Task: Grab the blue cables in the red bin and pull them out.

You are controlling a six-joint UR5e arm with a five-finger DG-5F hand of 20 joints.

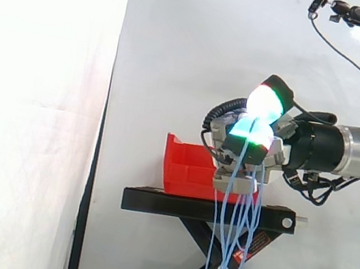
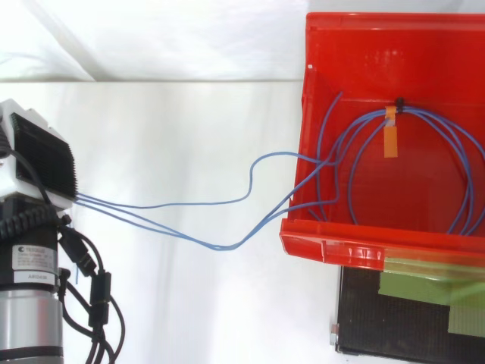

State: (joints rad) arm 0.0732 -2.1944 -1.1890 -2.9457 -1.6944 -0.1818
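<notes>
Half in red bin (image 2: 348,250), half out — blue cables (image 2: 223,247), leftward to hand (image 2: 38,159).

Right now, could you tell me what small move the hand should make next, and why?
Probably draw the hand farther from the red bin. Its fingers are curled round the blue cables, and a few strands cross the bin's front lip, but about half of their length lies coiled inside the bin.
</notes>
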